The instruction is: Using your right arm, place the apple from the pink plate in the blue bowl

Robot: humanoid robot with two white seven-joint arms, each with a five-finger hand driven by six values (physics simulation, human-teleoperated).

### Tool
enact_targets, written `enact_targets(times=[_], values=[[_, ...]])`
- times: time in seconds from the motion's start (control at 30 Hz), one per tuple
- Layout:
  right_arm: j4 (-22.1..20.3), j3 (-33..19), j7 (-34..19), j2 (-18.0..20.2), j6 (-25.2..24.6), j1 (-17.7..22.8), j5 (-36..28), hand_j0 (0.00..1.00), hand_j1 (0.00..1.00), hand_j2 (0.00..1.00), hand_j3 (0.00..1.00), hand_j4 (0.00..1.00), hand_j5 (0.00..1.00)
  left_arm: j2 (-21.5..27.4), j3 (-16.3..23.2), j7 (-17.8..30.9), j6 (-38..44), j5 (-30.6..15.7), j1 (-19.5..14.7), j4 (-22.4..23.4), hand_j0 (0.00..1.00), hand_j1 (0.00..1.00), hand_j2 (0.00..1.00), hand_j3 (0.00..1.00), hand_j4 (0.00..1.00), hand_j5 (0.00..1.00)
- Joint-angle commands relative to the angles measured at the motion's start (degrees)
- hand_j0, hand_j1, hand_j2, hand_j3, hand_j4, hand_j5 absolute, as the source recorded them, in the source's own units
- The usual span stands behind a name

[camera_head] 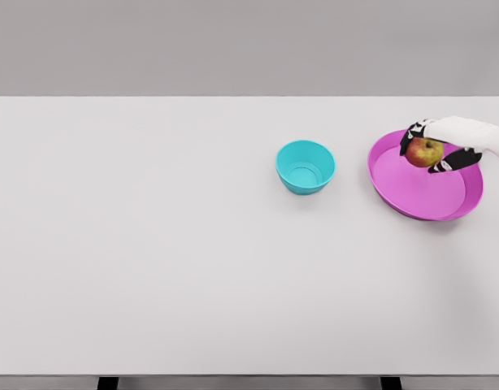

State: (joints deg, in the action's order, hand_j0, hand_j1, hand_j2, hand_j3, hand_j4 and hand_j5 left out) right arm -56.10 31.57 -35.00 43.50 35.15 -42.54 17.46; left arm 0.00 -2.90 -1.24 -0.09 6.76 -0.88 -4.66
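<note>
One apple [424,152], red shading to yellow-green, is in view, and there is no second piece of fruit. One pink plate [420,191] sits on the right side, the single dish of that kind. One blue bowl [305,166], turquoise in tone, stands alone near the middle. One white table [152,244] carries all of these, with two dark legs showing at its near edge. One robot hand appears, the right hand [435,146], on one white arm entering from the right edge. That makes one apple, one plate, one bowl, one table, one hand.
</note>
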Motion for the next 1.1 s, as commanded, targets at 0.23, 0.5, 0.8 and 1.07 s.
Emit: enact_targets(times=[0.23,0.5,0.8,1.07], values=[[-4.4,0.0,0.0,-2.3,-0.1,-1.6,-0.4,0.45,0.45,0.45,0.45,0.45,0.45,0.0,0.0,0.0,0.0,0.0,0.0,0.0,1.0,1.0,1.0,1.0,1.0,1.0],[-11.8,0.4,0.0,-5.4,-0.1,-1.5,-0.5,0.45,0.45,0.45,0.45,0.45,0.45,0.0,0.0,0.0,0.0,0.0,0.0,0.0,1.0,1.0,1.0,1.0,1.0,1.0],[-13.3,0.7,0.0,-9.4,-0.1,-1.4,-0.3,0.46,0.46,0.46,0.46,0.46,0.46,0.0,0.0,0.0,0.0,0.0,0.0,0.0,1.0,1.0,1.0,1.0,1.0,1.0],[-13.2,3.3,0.0,-12.2,-0.1,-1.5,-0.1,0.47,0.47,0.47,0.47,0.47,0.47,0.0,0.0,0.0,0.0,0.0,0.1,0.0,1.0,1.0,1.0,1.0,1.0,1.0]])
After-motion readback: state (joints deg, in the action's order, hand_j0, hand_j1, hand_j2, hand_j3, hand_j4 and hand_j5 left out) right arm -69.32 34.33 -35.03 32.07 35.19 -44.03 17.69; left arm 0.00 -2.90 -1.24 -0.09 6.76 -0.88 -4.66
